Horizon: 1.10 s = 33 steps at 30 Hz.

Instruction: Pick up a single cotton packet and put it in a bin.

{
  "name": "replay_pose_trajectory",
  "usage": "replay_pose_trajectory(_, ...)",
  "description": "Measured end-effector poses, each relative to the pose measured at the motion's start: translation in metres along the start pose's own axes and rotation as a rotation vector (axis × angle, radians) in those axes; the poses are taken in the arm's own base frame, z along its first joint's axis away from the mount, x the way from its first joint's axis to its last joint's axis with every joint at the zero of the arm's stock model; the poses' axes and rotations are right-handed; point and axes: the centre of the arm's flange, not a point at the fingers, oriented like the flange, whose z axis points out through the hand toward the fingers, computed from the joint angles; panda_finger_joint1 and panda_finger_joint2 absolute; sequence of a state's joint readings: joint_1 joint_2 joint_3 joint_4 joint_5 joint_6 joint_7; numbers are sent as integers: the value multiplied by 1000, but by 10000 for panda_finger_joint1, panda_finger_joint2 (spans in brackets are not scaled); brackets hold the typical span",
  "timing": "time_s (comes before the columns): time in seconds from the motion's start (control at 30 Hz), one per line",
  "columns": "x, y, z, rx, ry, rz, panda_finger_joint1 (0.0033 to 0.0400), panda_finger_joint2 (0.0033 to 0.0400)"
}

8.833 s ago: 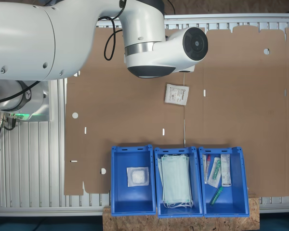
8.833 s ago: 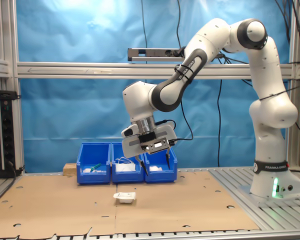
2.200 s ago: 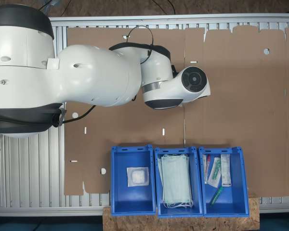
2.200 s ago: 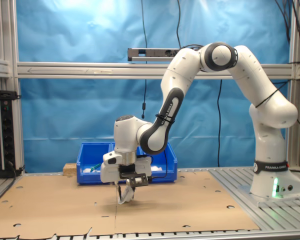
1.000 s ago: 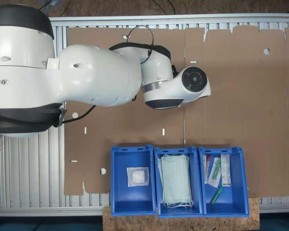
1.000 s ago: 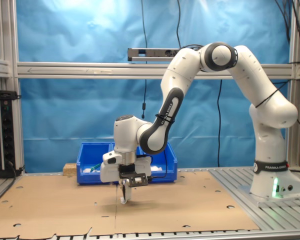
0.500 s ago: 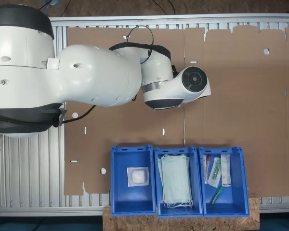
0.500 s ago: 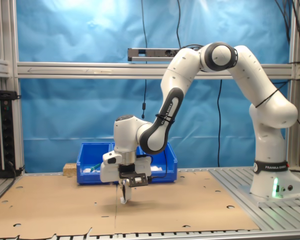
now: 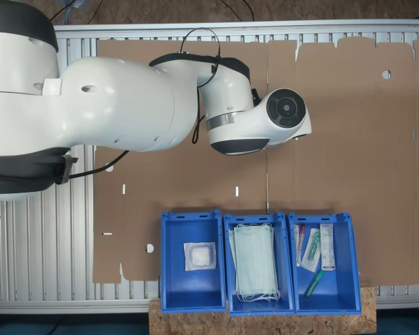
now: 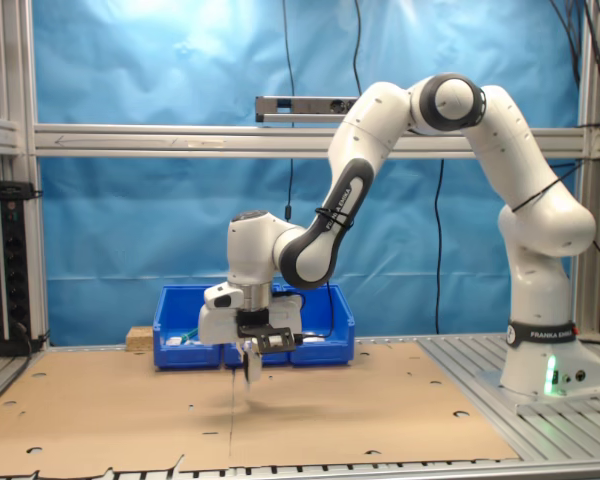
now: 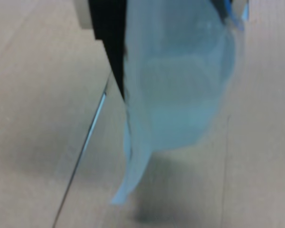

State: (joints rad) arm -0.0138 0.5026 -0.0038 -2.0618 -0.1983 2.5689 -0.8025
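In the second exterior view my gripper [image 10: 250,366] points down just above the cardboard, shut on the cotton packet [image 10: 250,372], which hangs edge-on from the fingers. The wrist view shows the pale, translucent cotton packet [image 11: 175,95] close up, pinched beside a dark finger [image 11: 110,42], with its lower corner dangling over the cardboard. In the first exterior view the arm's wrist [image 9: 251,125] covers the gripper and the packet. Three blue bins stand in a row: one bin [image 9: 190,217] holds a puffy white packet [image 9: 200,255], the middle bin [image 9: 255,218] holds pale green masks, and the third bin [image 9: 320,218] holds mixed items.
Brown cardboard sheet [image 9: 349,125] covers the table, with small holes and slots cut in it. In the second exterior view the bins [image 10: 185,318] stand behind the gripper against the blue backdrop. Aluminium frame rails [image 9: 42,237] border the sheet. The arm's base [image 10: 545,370] stands at the second exterior view's right.
The gripper has risen a little with the cotton packet, which now hangs off the cardboard. The arm's elbow and wrist have shifted slightly in both exterior views.
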Motion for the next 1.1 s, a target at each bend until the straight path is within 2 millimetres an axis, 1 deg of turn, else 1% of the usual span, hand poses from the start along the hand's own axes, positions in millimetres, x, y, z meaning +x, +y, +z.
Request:
replay_pose_trajectory(0.17, -1, -4, -29, -9, 4, -4, 54, 54)
replay_pose_trajectory(0.33, -7, -12, -56, -19, 9, -5, 54, 54)
replay_pose_trajectory(0.5, -17, -21, -75, -24, 8, -16, 54, 54)
replay_pose_trajectory(0.63, -24, -28, -82, -23, 4, -28, 54, 54)
replay_pose_trajectory(0.87, -43, -39, -89, 1, -23, -65, 54, 54)
replay_pose_trajectory(1.1, -69, -39, -93, 29, -60, -96, 54, 54)
